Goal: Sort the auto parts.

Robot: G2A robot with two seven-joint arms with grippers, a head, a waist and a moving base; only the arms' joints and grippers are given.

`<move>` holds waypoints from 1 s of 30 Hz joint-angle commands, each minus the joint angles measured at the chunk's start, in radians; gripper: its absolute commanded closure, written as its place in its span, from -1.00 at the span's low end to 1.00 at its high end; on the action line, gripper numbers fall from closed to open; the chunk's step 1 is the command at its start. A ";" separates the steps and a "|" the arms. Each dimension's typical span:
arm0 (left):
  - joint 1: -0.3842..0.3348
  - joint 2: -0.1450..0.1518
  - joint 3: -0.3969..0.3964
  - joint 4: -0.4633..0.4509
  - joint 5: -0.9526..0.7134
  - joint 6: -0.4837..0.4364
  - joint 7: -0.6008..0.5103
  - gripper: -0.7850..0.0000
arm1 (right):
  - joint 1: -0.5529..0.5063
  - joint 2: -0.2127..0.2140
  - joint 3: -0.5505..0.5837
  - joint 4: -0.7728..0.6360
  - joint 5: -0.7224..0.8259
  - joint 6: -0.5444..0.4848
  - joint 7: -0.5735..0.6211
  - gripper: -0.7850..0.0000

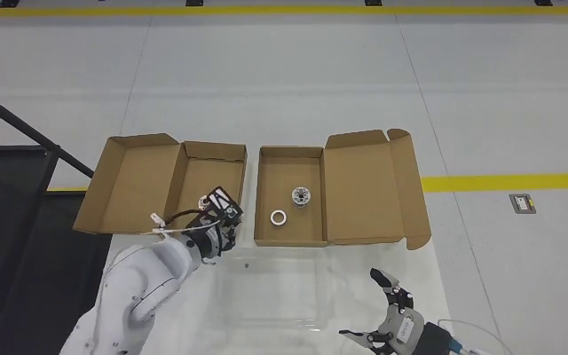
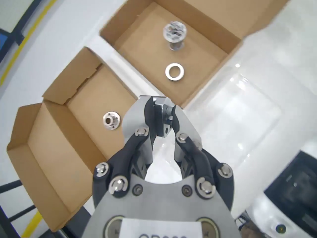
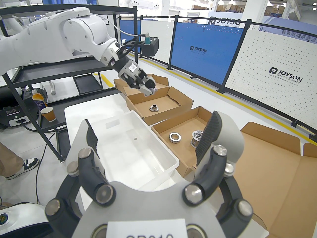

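Note:
My left gripper (image 2: 162, 111) is shut on a small metal part (image 2: 162, 122), held above the near end of the left cardboard box (image 2: 49, 134). A flanged metal hub (image 2: 112, 120) lies in that box. The right cardboard box (image 1: 266, 191) holds a metal ring (image 1: 279, 216) and a toothed hub (image 1: 301, 196). In the right wrist view the left gripper (image 3: 148, 87) hangs over the flanged hub (image 3: 154, 107). My right gripper (image 3: 148, 137) stands open with nothing between its fingers, at the near right of the table (image 1: 383, 306), to the right of the white bin.
The white bin (image 1: 275, 297) sits in front of both boxes, with one small speck (image 3: 135, 138) on its floor. Both boxes have lids folded flat outward. A black rack (image 3: 49, 75) with a bottle and a paper cup stands left of the table.

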 commanded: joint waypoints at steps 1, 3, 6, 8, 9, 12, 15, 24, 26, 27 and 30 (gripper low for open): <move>-0.052 -0.004 -0.005 0.116 -0.029 0.021 0.034 1.00 | 0.000 0.000 0.000 0.000 0.000 0.000 0.000 -1.00; -0.118 -0.011 0.015 0.241 -0.024 0.046 0.056 1.00 | 0.000 0.000 0.000 0.000 0.000 0.000 0.000 -1.00; -0.223 -0.029 0.078 0.436 -0.024 0.068 0.098 1.00 | 0.000 0.000 0.000 0.000 0.000 0.000 0.000 -1.00; -0.293 -0.046 0.123 0.566 -0.063 0.062 0.122 1.00 | 0.000 0.000 0.000 0.000 0.000 0.000 0.000 -1.00; -0.327 -0.054 0.147 0.629 -0.064 0.071 0.134 1.00 | 0.000 0.000 0.000 0.000 0.000 0.000 0.000 -1.00; -0.411 -0.086 0.231 0.786 -0.065 0.097 0.182 1.00 | 0.000 0.000 0.000 0.000 0.000 0.000 0.000 -1.00; -0.468 -0.118 0.308 0.897 -0.044 0.131 0.231 1.00 | 0.000 0.000 0.000 0.000 0.000 0.000 0.000 -1.00; -0.555 -0.189 0.422 1.100 -0.042 0.180 0.327 0.24 | 0.000 0.000 0.000 0.000 0.000 0.000 0.000 -1.00; -0.567 -0.197 0.429 1.128 -0.044 0.181 0.340 0.13 | 0.000 0.000 0.000 0.000 0.000 0.000 0.000 -1.00; -0.572 -0.200 0.429 1.137 -0.046 0.182 0.348 0.11 | 0.000 0.000 0.000 0.000 0.000 0.000 0.000 -1.00; -0.580 -0.205 0.424 1.150 -0.055 0.177 0.367 0.06 | 0.000 0.000 0.000 0.000 0.000 0.000 0.000 -1.00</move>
